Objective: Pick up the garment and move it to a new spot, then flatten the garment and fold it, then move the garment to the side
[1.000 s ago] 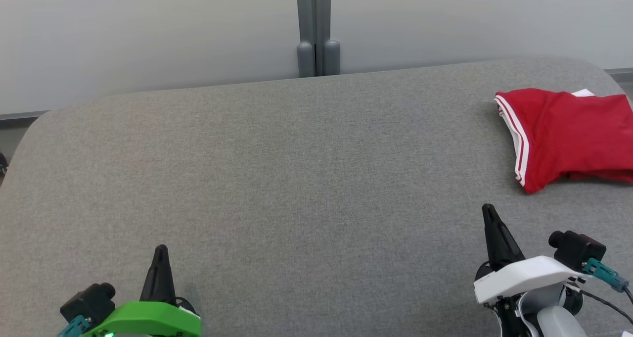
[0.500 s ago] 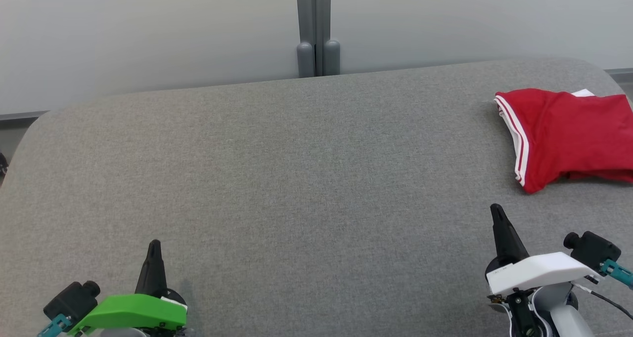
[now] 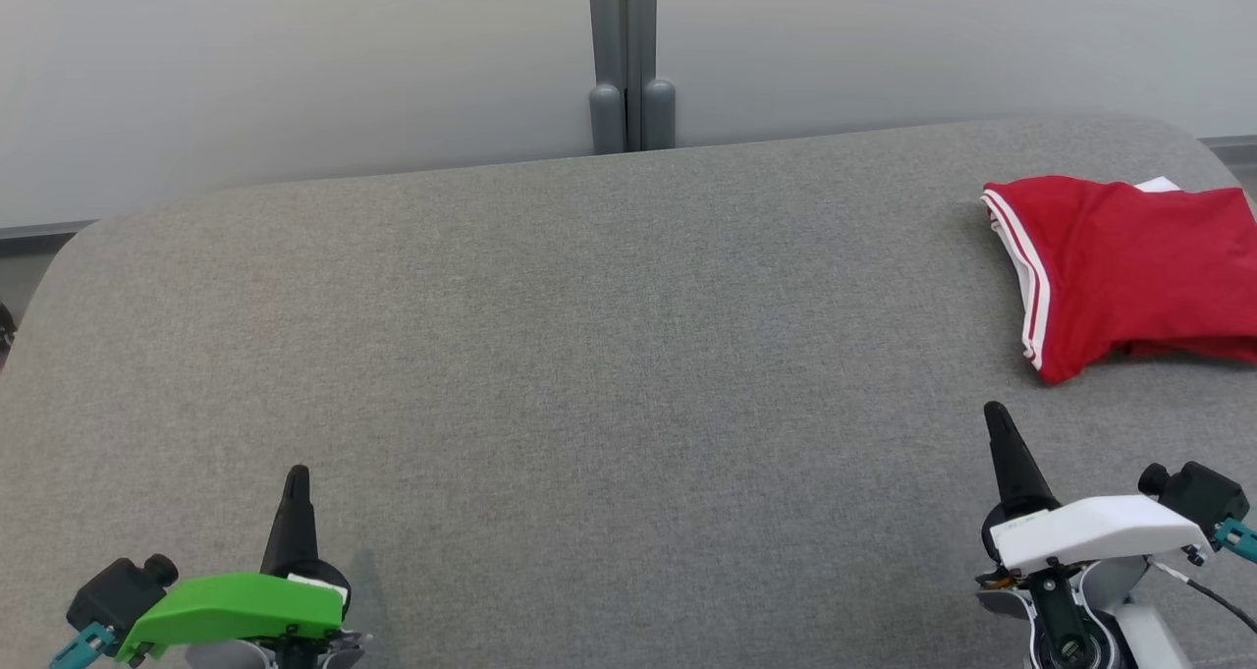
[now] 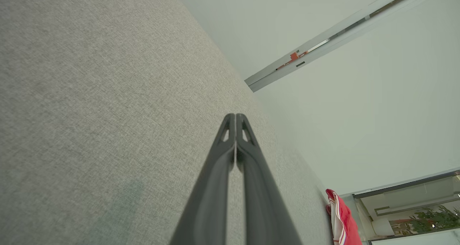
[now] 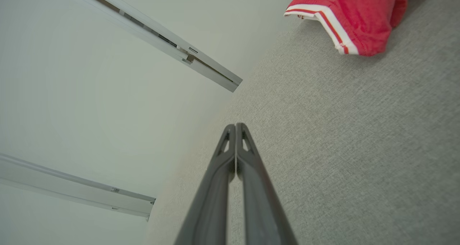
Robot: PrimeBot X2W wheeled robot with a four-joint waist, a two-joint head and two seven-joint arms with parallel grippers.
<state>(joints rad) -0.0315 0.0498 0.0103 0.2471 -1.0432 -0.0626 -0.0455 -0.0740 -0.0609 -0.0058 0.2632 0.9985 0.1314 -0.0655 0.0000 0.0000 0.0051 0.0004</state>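
Ahead, right of the closed, empty right hand [image 3: 998, 416], lies the red garment [image 3: 1129, 271].

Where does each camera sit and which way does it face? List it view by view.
Head view: on the head, looking forward and down at the grey surface; left gripper lower left, right gripper lower right.
Left wrist view: on the left wrist, looking along its shut fingers.
Right wrist view: on the right wrist, along its shut fingers.
Shared: all three show the red garment.
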